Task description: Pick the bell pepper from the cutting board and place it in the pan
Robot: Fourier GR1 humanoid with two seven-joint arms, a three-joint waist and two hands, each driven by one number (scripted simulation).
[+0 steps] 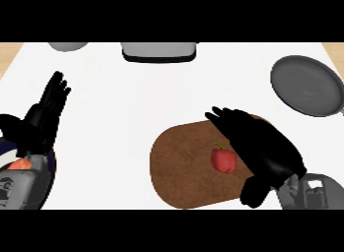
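Note:
A small red bell pepper (pixel 224 160) with a green stem lies on the oblong brown cutting board (pixel 185 162). My right hand (pixel 265 150) hovers over the board just right of the pepper, fingers stretched out towards the far side, thumb low near the board's front edge; it is open and holds nothing. The dark grey pan (pixel 308 85) sits at the far right of the white counter, its handle pointing to the right edge. My left hand (pixel 38 120) rests open at the left, fingers up.
A dark plate (pixel 51 170) with an orange item (pixel 20 164) lies under my left forearm. A grey appliance (pixel 160 51) stands at the back centre, and a grey bowl (pixel 68 46) at the back left.

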